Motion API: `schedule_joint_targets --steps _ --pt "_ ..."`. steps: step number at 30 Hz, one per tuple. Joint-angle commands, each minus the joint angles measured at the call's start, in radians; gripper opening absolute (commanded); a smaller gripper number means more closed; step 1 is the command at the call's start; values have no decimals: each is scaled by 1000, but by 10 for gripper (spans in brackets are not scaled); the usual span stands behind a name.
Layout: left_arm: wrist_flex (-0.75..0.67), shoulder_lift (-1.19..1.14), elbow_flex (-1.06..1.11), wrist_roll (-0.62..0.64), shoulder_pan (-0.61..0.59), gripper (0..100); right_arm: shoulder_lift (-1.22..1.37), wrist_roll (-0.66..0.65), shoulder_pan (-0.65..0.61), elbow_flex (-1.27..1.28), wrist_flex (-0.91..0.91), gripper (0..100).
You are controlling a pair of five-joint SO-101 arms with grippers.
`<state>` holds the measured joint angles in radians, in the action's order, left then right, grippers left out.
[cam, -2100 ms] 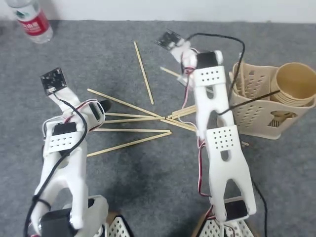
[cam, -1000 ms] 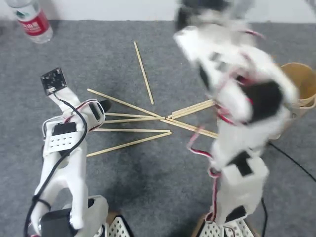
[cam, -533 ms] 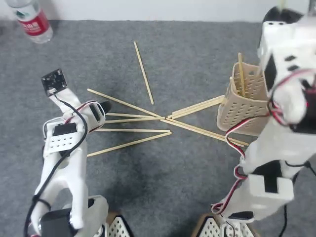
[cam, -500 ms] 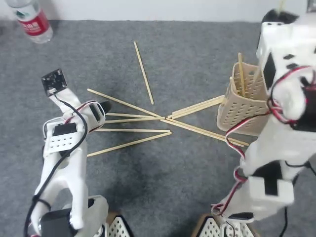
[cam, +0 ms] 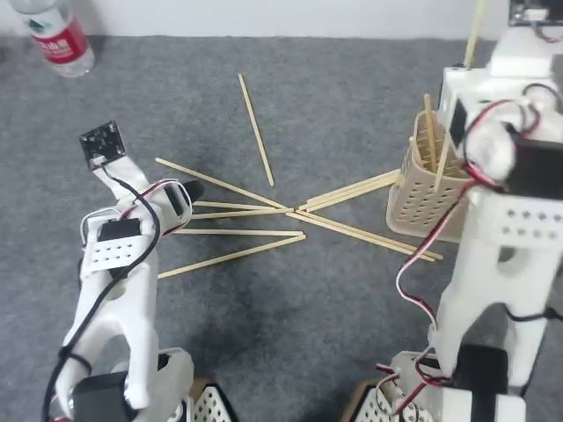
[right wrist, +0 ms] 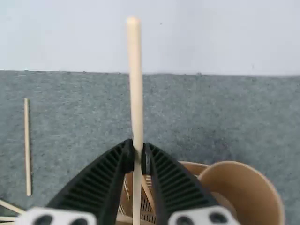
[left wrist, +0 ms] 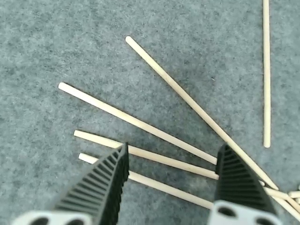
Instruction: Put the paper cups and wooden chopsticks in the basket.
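My right gripper [right wrist: 136,157] is shut on a wooden chopstick [right wrist: 134,70] held upright over the beige slotted basket [cam: 420,195]. In the high view the held chopstick [cam: 475,31] rises above the basket's rim. A paper cup [right wrist: 241,187] sits in the basket, partly hidden by the gripper. Several chopsticks [cam: 233,233] lie fanned out on the grey carpet between the arms. My left gripper [left wrist: 173,150] hangs open just above several of them [left wrist: 140,124], holding nothing; in the high view my left gripper [cam: 180,192] sits at the fan's left end.
A plastic bottle with a red label [cam: 57,35] lies at the back left corner. One chopstick [cam: 256,130] lies apart at the back centre. The right arm [cam: 510,229] stands tall over the basket's near side. A white wall runs along the carpet's far edge.
The right arm has swung from the chopstick pile to the right and risen over the basket with one chopstick in its gripper. The left arm has hardly moved.
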<state>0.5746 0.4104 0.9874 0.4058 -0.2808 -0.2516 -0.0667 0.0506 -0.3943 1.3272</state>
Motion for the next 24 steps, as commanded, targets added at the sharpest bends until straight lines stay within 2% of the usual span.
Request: schedule_joint_targets --steps 1,7,12,17,24 --pt "-21 17 -4 9 8 282 -99 2 25 201 -260 8" --pt "-29 17 -8 9 14 282 -283 -55 21 505 -473 8" --pt "-52 15 -2 9 15 282 -493 -61 5 470 -487 8" --pt "-52 15 -1 8 15 282 -475 -121 -33 502 -509 8" --pt "-55 17 8 6 14 282 -498 -101 -38 753 -829 8"
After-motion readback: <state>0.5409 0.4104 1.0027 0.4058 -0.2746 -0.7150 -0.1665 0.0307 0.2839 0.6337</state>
